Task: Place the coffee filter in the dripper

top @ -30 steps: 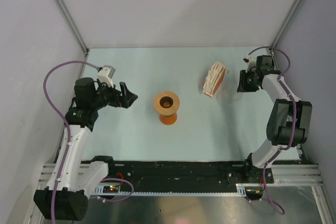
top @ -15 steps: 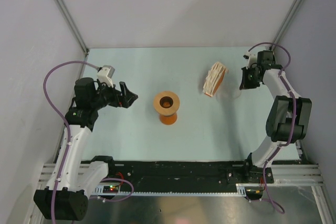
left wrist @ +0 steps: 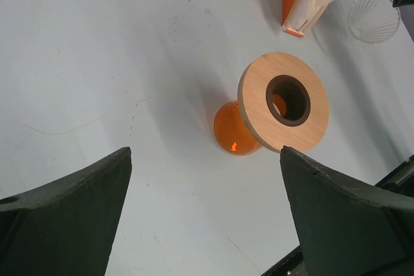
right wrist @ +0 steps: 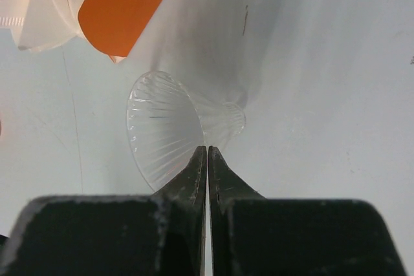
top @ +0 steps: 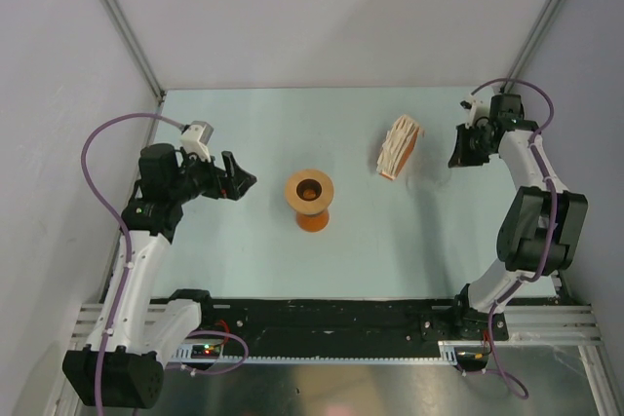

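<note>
**Q:** Translucent, ribbed, lying on its side: coffee filter (right wrist: 168,127), just ahead of the right gripper (right wrist: 207,151). Changed in the last second?

**A:** Closed. Stood partly apart a second ago; now pressed flat together, with no paper visibly between. Still about as far from the filter stack (right wrist: 123,4).

**Q:** Meaning for the task?

**A:** Probably no grip yet. Seen overlapping the cone's near wall at the tips in the right wrist view; touching or merely in front, impossible to tell. Likely calls for reopening and a fresh approach to the rim.

**Q:** Left gripper (left wrist: 206,153)?

**A:** Spread wide, holding nothing, hovering over the table (left wrist: 97,43). Unmoved over the same second.

**Q:** Containers?

**A:** Dripper (left wrist: 259,105): wooden ring with a dark centre hole, ahead of the left fingers and slightly to their right, seated on an orange vessel (left wrist: 231,135). Nothing in the hole but an orange glow from below; no filter. Vessel contents: not discernible. Cone mouth: open, empty. Orange sleeve: holds the pale stack, fanned out at one end, ahead and left of the right fingertips.
</note>
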`<state>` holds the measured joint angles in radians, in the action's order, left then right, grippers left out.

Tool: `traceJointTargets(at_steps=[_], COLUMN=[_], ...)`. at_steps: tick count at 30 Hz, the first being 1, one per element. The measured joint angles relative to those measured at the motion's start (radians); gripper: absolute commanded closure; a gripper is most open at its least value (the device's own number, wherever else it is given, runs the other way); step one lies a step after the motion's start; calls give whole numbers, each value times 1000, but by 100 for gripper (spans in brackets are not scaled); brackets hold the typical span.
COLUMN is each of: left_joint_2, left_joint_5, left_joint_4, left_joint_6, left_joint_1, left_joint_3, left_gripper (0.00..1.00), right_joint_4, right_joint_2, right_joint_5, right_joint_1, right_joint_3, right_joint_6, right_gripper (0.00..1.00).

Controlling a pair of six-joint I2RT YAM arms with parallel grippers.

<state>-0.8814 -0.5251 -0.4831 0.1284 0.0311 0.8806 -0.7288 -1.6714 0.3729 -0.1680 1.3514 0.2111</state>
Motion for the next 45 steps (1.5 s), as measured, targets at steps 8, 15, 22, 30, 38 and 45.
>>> traceJointTargets(at_steps=[8, 15, 22, 30, 38, 45], left_joint_2=[-7, -14, -30, -35, -41, -41], left_joint_5=[0, 0, 0, 1, 2, 3], left_joint_4=[0, 0, 0, 0, 0, 0], left_joint_6=[3, 3, 3, 3, 3, 3], left_joint_1=[0, 0, 0, 0, 0, 0], left_joint_3=[0, 0, 0, 0, 0, 0], left_gripper=[0, 0, 0, 0, 0, 0], right_joint_4=[-3, 2, 19, 19, -11, -21], right_joint_2=[-27, -43, -59, -92, -105, -119], right_joint_5=[25, 24, 20, 20, 21, 29], right_joint_1=[-10, -31, -50, -68, -68, -67], right_joint_3=[0, 0, 3, 8, 8, 8], right_joint_6=[0, 8, 19, 28, 31, 30], right_gripper=[100, 100, 99, 87, 77, 78])
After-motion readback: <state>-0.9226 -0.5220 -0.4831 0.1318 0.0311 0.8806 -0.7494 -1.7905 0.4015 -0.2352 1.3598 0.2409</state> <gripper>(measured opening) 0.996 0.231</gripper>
